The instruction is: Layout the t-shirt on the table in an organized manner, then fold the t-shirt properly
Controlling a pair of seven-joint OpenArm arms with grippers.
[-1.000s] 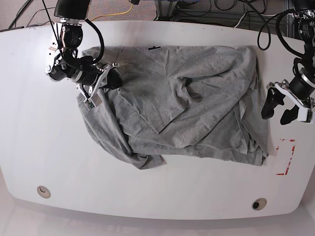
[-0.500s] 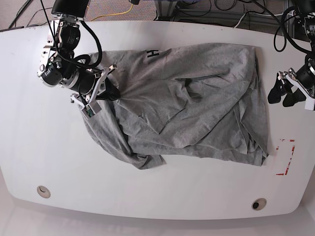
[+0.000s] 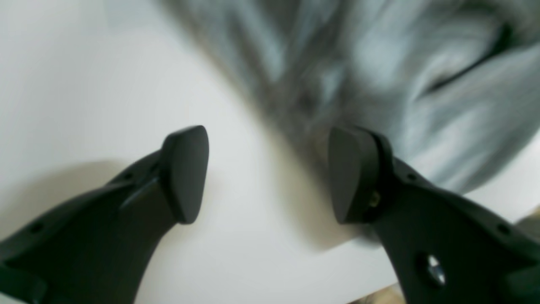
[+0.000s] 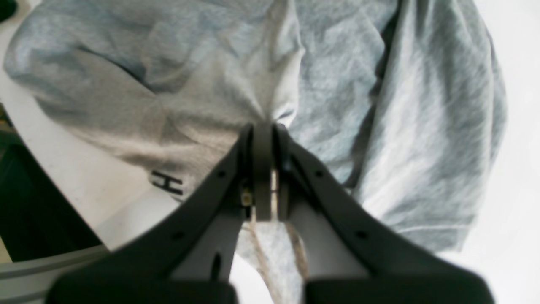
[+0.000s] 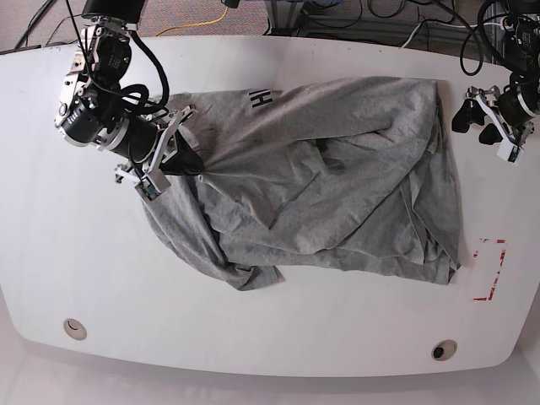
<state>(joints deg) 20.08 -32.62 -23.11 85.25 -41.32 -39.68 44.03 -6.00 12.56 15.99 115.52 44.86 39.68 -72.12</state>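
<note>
Heather-grey t-shirt (image 5: pixel 337 177), crumpled across the white table (image 5: pixel 278 329), is pinched at a raised fold by the closed right claw (image 5: pixel 187 164), while the left claw (image 5: pixel 489 118) is held agape, empty, beside its edge.

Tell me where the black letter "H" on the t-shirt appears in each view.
Base: the H is at upper centre, on the t-shirt's far edge.
Right wrist: the H is at lower left, beside the shut jaws.
Left wrist: not in it; the cloth is blurred.
Shared landmark: the white table.
</note>
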